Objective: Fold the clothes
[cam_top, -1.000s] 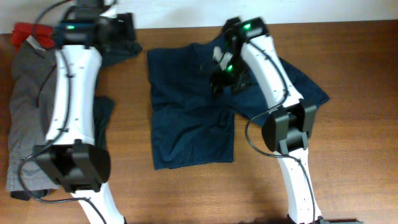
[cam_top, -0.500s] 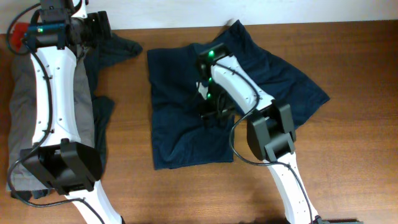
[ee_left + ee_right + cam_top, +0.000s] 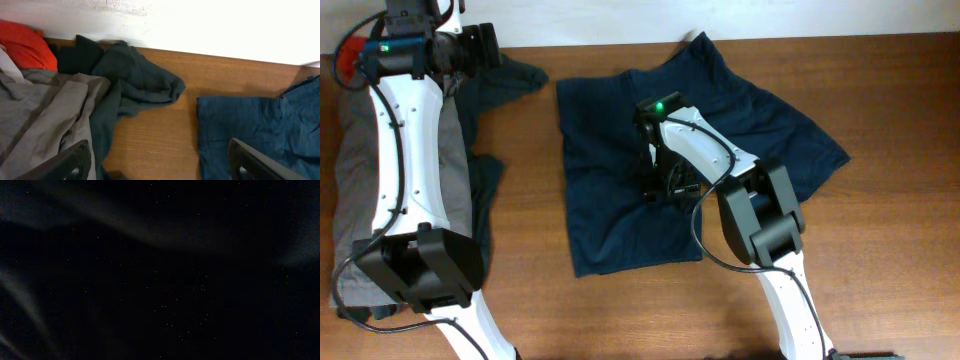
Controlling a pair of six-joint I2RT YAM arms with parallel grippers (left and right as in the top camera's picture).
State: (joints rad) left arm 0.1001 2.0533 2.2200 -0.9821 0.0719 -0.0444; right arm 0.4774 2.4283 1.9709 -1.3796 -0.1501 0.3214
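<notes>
The dark navy-blue shorts [image 3: 620, 160] lie spread flat in the middle of the table, one leg toward the front, the other toward the right [image 3: 790, 130]. My right gripper [image 3: 666, 183] is pressed down on the cloth at the crotch. Its wrist view shows only dark navy cloth [image 3: 160, 240] filling the frame, and the fingers cannot be made out. My left gripper [image 3: 490, 47] hangs at the far left by the wall, open and empty [image 3: 160, 165], above bare wood between a dark teal garment [image 3: 140, 85] and the shorts' edge [image 3: 250, 125].
A pile of clothes lies along the left side: grey trousers [image 3: 355, 150], a red piece [image 3: 22, 47], a black piece [image 3: 75, 52] and the dark teal garment [image 3: 515, 78]. The white wall [image 3: 200, 20] runs along the table's back edge.
My right gripper has moved from the shorts' back part down and left onto their middle. My left arm swung left toward the pile, then held still.
</notes>
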